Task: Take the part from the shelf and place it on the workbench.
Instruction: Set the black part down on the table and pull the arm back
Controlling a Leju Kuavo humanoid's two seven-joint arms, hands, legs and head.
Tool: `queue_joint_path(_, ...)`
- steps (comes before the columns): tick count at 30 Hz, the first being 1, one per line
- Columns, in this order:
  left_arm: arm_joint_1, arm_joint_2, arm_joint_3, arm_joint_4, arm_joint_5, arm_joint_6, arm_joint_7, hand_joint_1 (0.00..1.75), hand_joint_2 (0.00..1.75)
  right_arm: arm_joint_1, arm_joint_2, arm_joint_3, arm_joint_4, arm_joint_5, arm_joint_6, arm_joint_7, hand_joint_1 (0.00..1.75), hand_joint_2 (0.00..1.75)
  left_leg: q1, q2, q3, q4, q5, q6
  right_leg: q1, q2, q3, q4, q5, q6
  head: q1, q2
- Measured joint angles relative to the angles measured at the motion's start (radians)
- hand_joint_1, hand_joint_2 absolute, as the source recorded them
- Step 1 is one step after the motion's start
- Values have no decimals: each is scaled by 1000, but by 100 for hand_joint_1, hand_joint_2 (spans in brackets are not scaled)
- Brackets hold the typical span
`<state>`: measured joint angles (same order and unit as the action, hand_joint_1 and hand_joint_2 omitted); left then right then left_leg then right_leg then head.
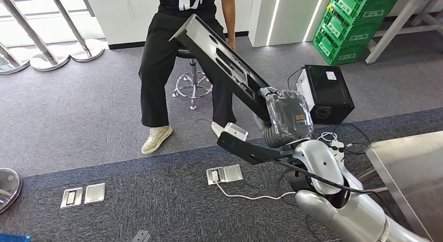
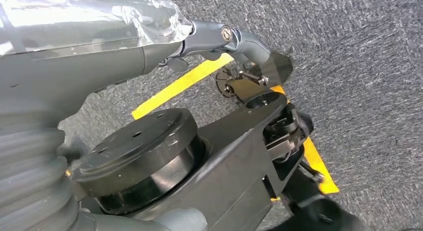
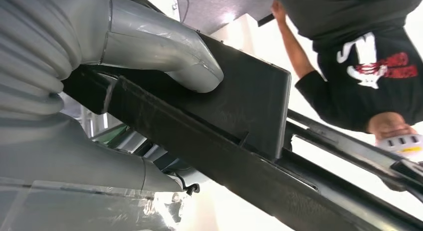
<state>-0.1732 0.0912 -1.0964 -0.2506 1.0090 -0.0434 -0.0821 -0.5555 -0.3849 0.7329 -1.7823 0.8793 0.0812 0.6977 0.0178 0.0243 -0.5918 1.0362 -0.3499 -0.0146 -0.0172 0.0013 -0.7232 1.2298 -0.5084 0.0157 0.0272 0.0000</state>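
The part (image 1: 224,54) is a long black metal panel with cut-outs, held up at a slant above the carpet. My right hand (image 1: 287,116), wrapped in clear plastic, grips its lower end. In the right wrist view my right hand (image 3: 164,51) lays its grey thumb flat on the part (image 3: 249,106), which runs on past the fingers. The steel workbench (image 1: 412,169) stands at the right, beside my right arm. My left hand (image 2: 209,36) hangs over the grey carpet with its thumb stretched out and nothing in it.
A person (image 1: 172,59) in black sits on a stool (image 1: 193,85) right behind the raised end of the part. A black box (image 1: 326,93) and green crates (image 1: 355,20) stand at the back right. Floor sockets (image 1: 224,174) and a white cable lie on the carpet.
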Motion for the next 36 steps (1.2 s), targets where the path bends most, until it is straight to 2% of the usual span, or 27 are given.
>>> queue_joint_path(2,-1,0,0,0,2,0,0,0,175,-1,0,0,0,0,0,0,175,175,-2,8,4,1,-6,-8,5,-23,64,-131,48,-6,7,0)
queue_joint_path(3,-1,0,0,0,2,0,0,0,175,-2,0,0,1,0,-1,0,175,175,-4,11,5,1,-7,-13,9,-31,81,-169,57,-12,8,0)
queue_joint_path(5,-1,0,0,0,3,0,0,0,175,-3,0,0,1,-1,-1,0,175,175,-7,19,7,0,-9,-23,16,-25,84,-185,56,-25,3,0)
queue_joint_path(7,-1,0,0,0,4,0,0,0,175,-4,0,0,1,-1,-2,0,175,175,-5,19,8,9,-19,-33,14,-15,86,-191,59,-38,-2,0)
queue_joint_path(9,-1,0,0,0,4,0,0,0,175,-7,0,0,1,-2,-3,0,175,175,-2,2,-17,76,-63,-40,11,-7,91,-198,62,-52,-11,0)
queue_joint_path(11,0,0,0,0,4,0,0,0,175,-8,2,0,1,-2,-4,0,175,175,-2,-13,-77,207,-125,-42,14,4,92,-198,61,-60,-24,0)
queue_joint_path(12,2,0,0,0,4,0,0,0,175,-8,2,1,1,-3,-4,0,175,175,-2,-15,-106,263,-143,-42,16,11,92,-198,61,-61,-29,0)
queue_joint_path(13,3,0,0,0,3,0,0,0,175,-8,2,1,1,-3,-4,0,175,175,-2,-17,-122,289,-142,-42,17,18,93,-198,61,-62,-32,0)
queue_joint_path(14,3,0,0,0,3,0,0,0,175,-8,3,2,1,-3,-4,0,175,175,-2,-17,-120,277,-123,-40,18,26,94,-198,60,-62,-34,0)
queue_joint_path(15,3,0,0,0,2,0,0,0,175,-8,3,2,1,-3,-4,0,175,175,-2,-19,-100,228,-88,-37,18,34,97,-197,60,-62,-37,0)
queue_joint_path(17,3,0,0,0,2,0,0,0,175,-9,3,2,1,-3,-5,0,175,175,-1,-40,-44,92,-20,-30,20,49,98,-193,58,-58,-42,0)
queue_joint_path(18,2,0,0,0,2,0,0,0,175,-10,3,2,1,-4,-5,0,175,175,0,-51,-26,43,-2,-26,20,55,96,-191,57,-54,-43,0)
queue_joint_path(19,2,0,0,0,2,0,0,0,175,-10,3,2,2,-4,-5,0,175,175,0,-60,-18,17,4,-23,19,61,92,-189,57,-50,-42,0)
queue_joint_path(21,2,0,0,0,2,0,0,0,175,-11,3,2,2,-5,-6,0,175,175,-3,-56,-16,7,4,-15,15,72,88,-189,59,-37,-39,0)
queue_joint_path(23,1,0,1,0,2,0,0,0,175,-13,3,1,2,-5,-6,0,175,175,-2,-44,-11,-3,10,-3,14,57,79,-168,44,-25,-34,0)
queue_joint_path(24,0,0,1,0,2,1,0,0,175,-14,4,1,2,-5,-6,0,175,175,-1,-38,-8,-8,12,2,13,43,64,-133,22,-20,-29,0)
queue_joint_path(26,1,1,1,0,3,1,0,0,175,-16,4,1,4,-5,-6,0,175,175,-3,-26,-6,-10,13,8,8,15,6,-10,-38,-11,-18,0)
queue_joint_path(27,2,1,1,0,4,1,0,0,175,-16,5,1,5,-5,-6,0,175,175,-4,-21,-6,-10,12,8,6,11,-23,50,-58,-7,-15,0)
queue_joint_path(28,2,0,1,0,4,1,0,0,175,-14,5,1,6,-6,-6,0,175,175,-5,-15,-6,-10,11,8,3,9,-40,83,-64,-5,-12,0)
queue_joint_path(29,3,0,1,0,4,1,0,0,175,-14,5,1,8,-6,-6,0,175,175,-5,-10,-4,-10,10,8,2,7,-38,77,-49,-4,-8,0)
queue_joint_path(30,3,0,1,0,4,1,0,0,175,-14,5,1,8,-6,-6,0,175,175,-5,-5,-2,-9,8,6,1,3,-16,32,-19,-3,-4,0)
queue_joint_path(32,2,1,1,0,5,1,0,0,175,-15,5,1,9,-6,-6,0,175,175,-7,4,3,-9,3,-1,4,-16,53,-107,42,-7,3,0)
queue_joint_path(33,2,1,1,1,5,1,0,0,175,-17,5,1,9,-6,-7,0,175,175,-8,8,5,-8,1,-5,7,-23,76,-158,57,-12,4,0)
queue_joint_path(34,2,1,2,1,6,1,0,0,175,-18,5,1,10,-7,-7,0,175,175,-10,11,6,-8,-1,-10,11,-27,89,-185,61,-18,4,0)
queue_joint_path(36,2,1,4,1,6,1,1,0,175,-19,5,1,11,-8,-9,0,175,175,-10,19,8,-9,-3,-20,16,-18,90,-194,59,-31,-2,0)
